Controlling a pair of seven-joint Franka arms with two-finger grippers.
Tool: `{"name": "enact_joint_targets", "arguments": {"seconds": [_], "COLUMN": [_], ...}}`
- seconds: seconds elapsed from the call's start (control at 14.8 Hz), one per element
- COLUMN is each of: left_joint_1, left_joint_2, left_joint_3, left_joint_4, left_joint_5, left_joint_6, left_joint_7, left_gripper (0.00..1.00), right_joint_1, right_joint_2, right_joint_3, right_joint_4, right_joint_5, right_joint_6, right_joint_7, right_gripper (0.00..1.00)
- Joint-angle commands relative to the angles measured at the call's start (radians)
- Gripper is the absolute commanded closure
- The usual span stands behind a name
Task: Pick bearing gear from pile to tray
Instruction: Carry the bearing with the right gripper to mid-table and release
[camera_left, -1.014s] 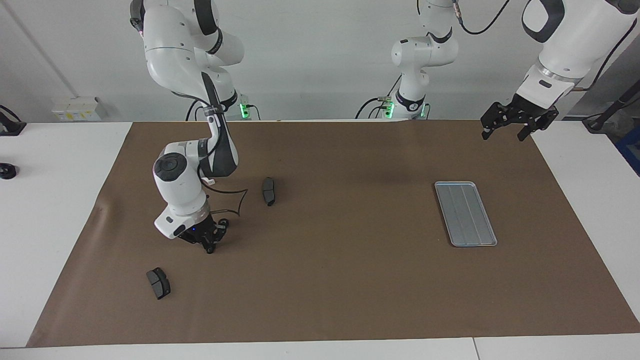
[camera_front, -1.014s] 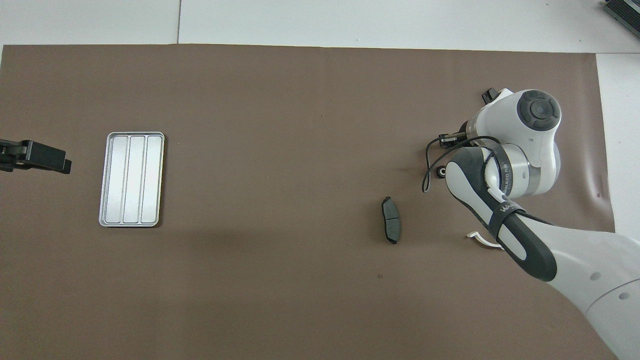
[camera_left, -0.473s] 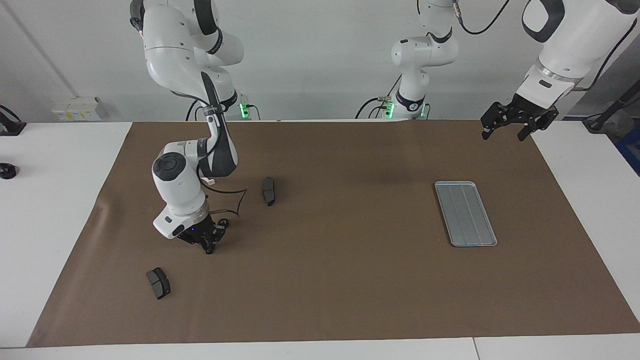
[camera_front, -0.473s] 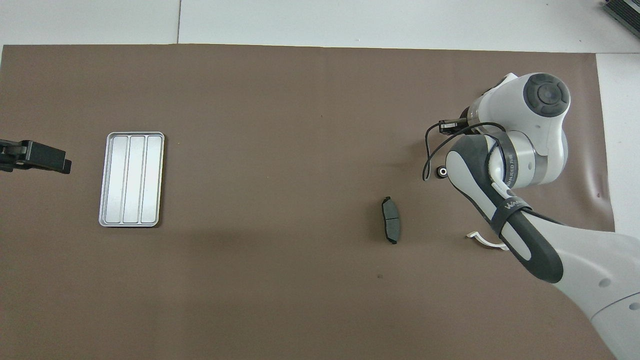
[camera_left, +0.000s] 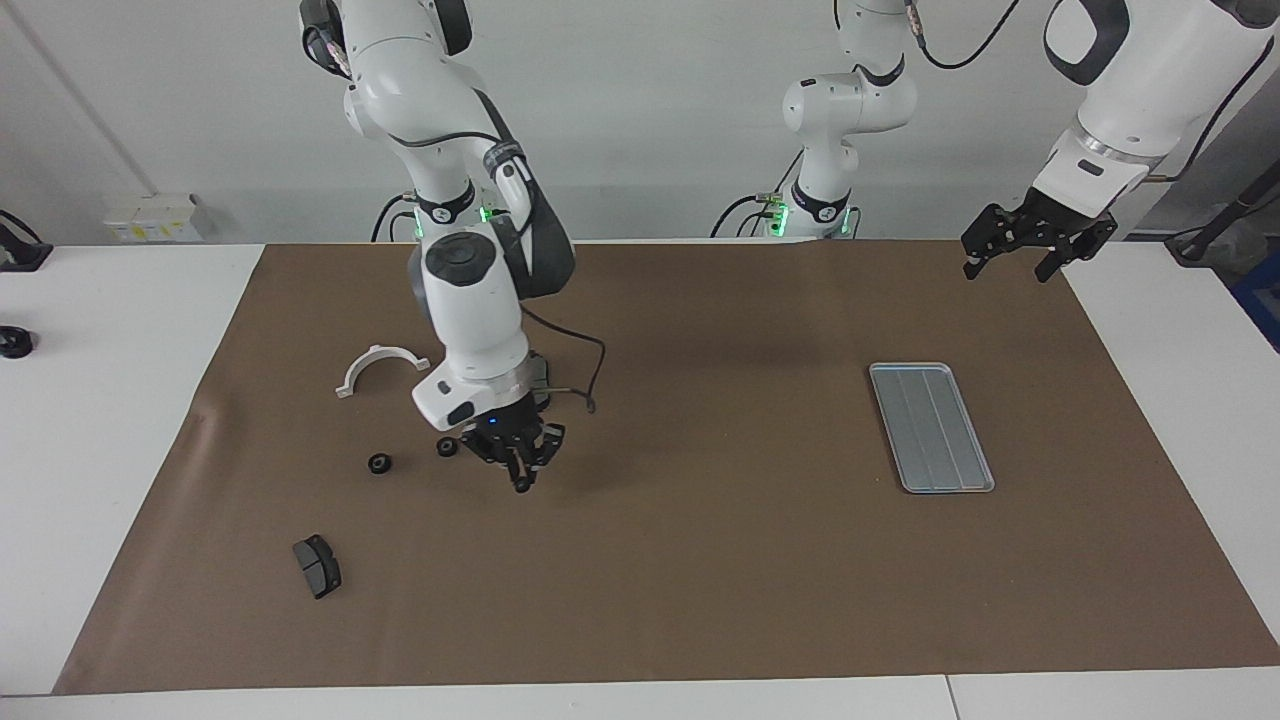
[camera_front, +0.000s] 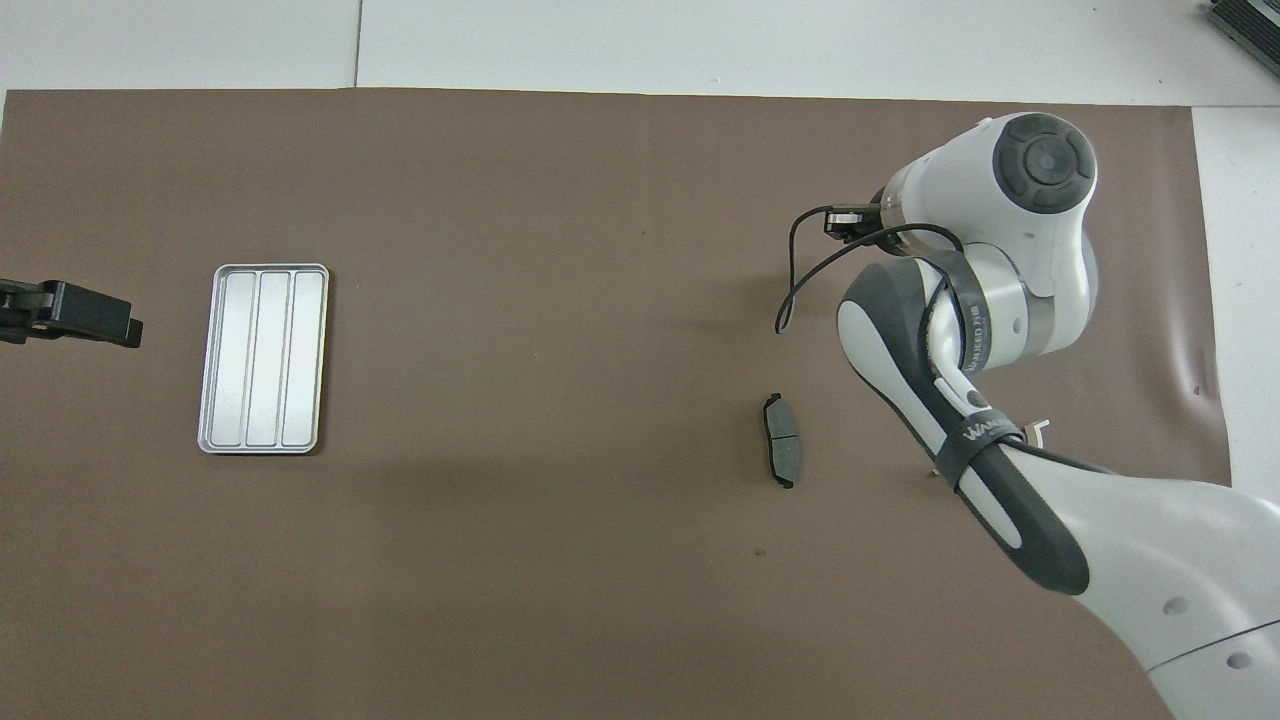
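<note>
The pile lies at the right arm's end of the brown mat: two tiny black gears (camera_left: 379, 463) (camera_left: 446, 447), a white half-ring bracket (camera_left: 380, 365), and a dark brake-pad piece (camera_left: 317, 565). My right gripper (camera_left: 521, 478) hangs well above the mat beside the gears, toward the middle. Its fingers are closed on a small dark round gear at the tips. In the overhead view the wrist (camera_front: 1010, 250) hides it. The silver ribbed tray (camera_left: 930, 427) (camera_front: 264, 358) lies empty at the left arm's end. My left gripper (camera_left: 1035, 248) (camera_front: 70, 312) waits open, raised over the mat's edge.
A second brake-pad piece (camera_front: 782, 453) lies on the mat, nearer to the robots than the right gripper, mostly hidden by the arm in the facing view. A loose black cable (camera_left: 580, 385) loops from the right wrist. Bare mat (camera_left: 720, 440) lies between gripper and tray.
My right gripper has risen from the pile and swung toward the middle of the mat, uncovering the two gears and the white bracket. The left arm has not moved.
</note>
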Motion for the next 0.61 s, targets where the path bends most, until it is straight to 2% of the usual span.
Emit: {"name": "enact_joint_targets", "arguments": {"seconds": [0.0, 0.14, 0.54], "left_joint_1": [0.012, 0.012, 0.012], "left_joint_2": [-0.025, -0.025, -0.025], "left_joint_3": [-0.007, -0.007, -0.007], "left_joint_4": [-0.024, -0.024, -0.024], "left_joint_5": [0.013, 0.013, 0.013], "left_joint_6": [-0.001, -0.001, -0.001], "left_joint_7": [0.007, 0.007, 0.007], "left_gripper": [0.00, 0.00, 0.00], "right_joint_1": [0.111, 0.176, 0.204], "right_joint_2": [0.145, 0.210, 0.250], "right_joint_3": [0.000, 0.000, 0.000], "right_joint_4": [0.184, 0.232, 0.229], "right_joint_5": [0.000, -0.003, -0.016], "right_joint_6": [-0.020, 0.004, 0.133], "right_joint_7": [0.186, 0.269, 0.285], "right_gripper": [1.00, 1.00, 1.00]}}
